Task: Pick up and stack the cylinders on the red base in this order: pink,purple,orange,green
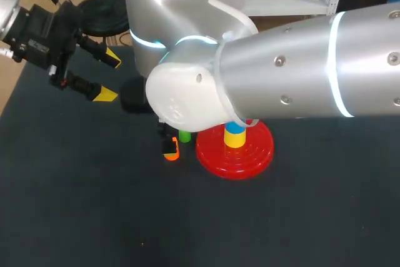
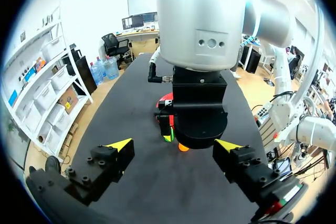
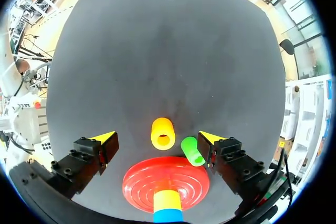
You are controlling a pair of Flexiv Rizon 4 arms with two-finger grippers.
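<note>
Right gripper [image 3: 157, 138] released, empty; beneath it the red base [image 3: 142, 182] carries a yellow cylinder [image 3: 167, 199] under a blue cylinder [image 3: 168, 216], the blue cut off by the view's edge. Just beyond lie the green cylinder [image 3: 192, 150] and orange cylinder [image 3: 163, 133], neither touching a finger. Left gripper [image 1: 109, 78] also released, well apart; the right arm [image 1: 300, 73] hides most of the base from it.

Seen from my remote station, the tabletop [image 1: 75, 204] wears a dark, matt, cloth-like cover with no sheen. The red base [image 3: 144, 182] is glossy plastic, moulded in smooth ridged rings that catch the light. The orange cylinder [image 3: 163, 133] and green cylinder [image 3: 192, 150] look like smooth plastic, the green one shinier. My right arm [image 1: 300, 73] has a satin silver shell and a glossy white joint cap. My left pincer [image 1: 109, 78] is matt black, bolted, with smooth yellow tips.
</note>
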